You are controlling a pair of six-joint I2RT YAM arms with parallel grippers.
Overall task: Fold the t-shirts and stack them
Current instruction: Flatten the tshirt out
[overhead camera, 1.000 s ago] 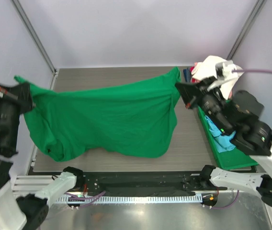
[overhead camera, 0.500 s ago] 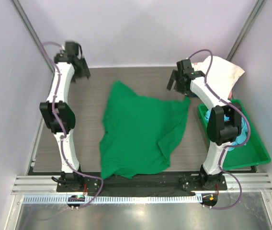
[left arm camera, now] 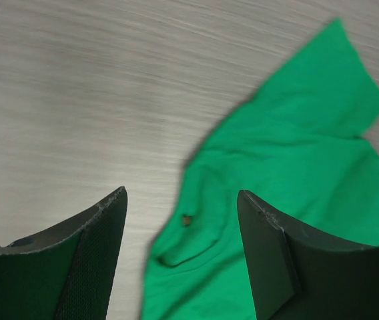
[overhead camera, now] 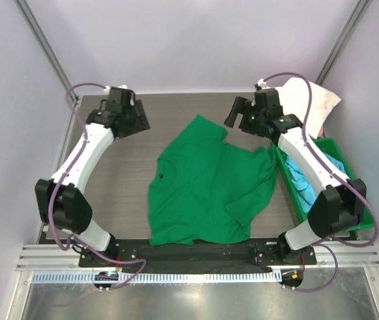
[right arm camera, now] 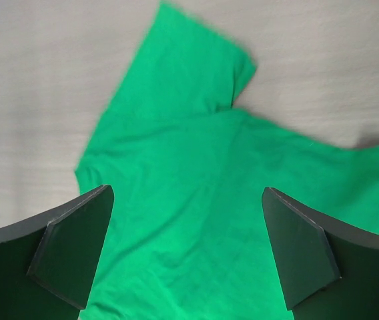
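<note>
A bright green t-shirt point(overhead camera: 206, 190) lies crumpled on the table, neck towards the left, one sleeve pointing to the far side. My left gripper point(overhead camera: 139, 122) hovers open above the table's far left, apart from the shirt. In the left wrist view the collar point(left arm camera: 183, 247) shows below the open left gripper point(left arm camera: 181, 193). My right gripper point(overhead camera: 233, 117) is open above the far sleeve. The right wrist view shows the green cloth point(right arm camera: 196, 167) beneath the empty right gripper point(right arm camera: 188, 190). A light blue t-shirt point(overhead camera: 301, 179) lies in the bin, and a cream one point(overhead camera: 313, 100) sits behind it.
A rigid green bin point(overhead camera: 349, 203) stands at the table's right edge, beside the right arm. The cream cloth pile fills the back right corner. Walls and slanted frame posts close in the far side, and a metal rail point(overhead camera: 196, 267) runs along the near edge.
A second ago both grippers held the green t-shirt stretched between them. They opened and let go, the shirt dropped onto the table, and both arms came down lower over it.
</note>
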